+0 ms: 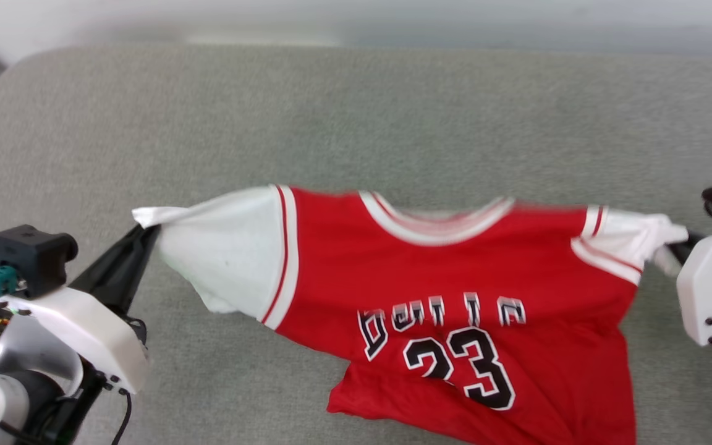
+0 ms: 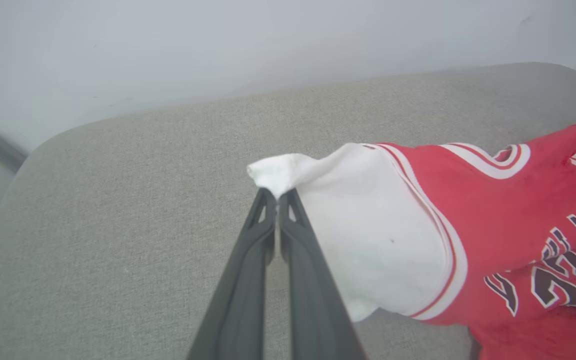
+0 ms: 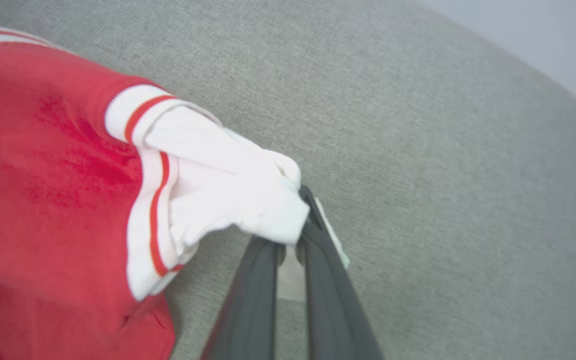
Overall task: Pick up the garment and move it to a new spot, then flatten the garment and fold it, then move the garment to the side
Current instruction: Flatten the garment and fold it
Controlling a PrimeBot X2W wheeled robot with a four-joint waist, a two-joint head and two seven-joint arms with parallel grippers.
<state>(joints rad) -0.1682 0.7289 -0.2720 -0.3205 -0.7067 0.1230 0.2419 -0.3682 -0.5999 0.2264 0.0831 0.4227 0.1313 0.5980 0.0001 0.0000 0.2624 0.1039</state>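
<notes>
Head overhead, wrists close on garment [image 1: 455,266]

Garment [image 1: 455,259]: soft matt cloth, showing ribbed striped trim. Worktop [image 1: 356,111]: showing coarse grey woven fabric. Left claw [image 2: 278,197]: showing smooth, matt dark plastic.

The garment [image 1: 455,266] is red with white sleeves. Red and white stripes go round its neck and sleeve seams. Its letters and the 23 are black with white edges. The bench [image 1: 356,111] is speckled grey. The left pincer [image 1: 148,231] and right pincer [image 1: 678,248] are dark grey.
</notes>
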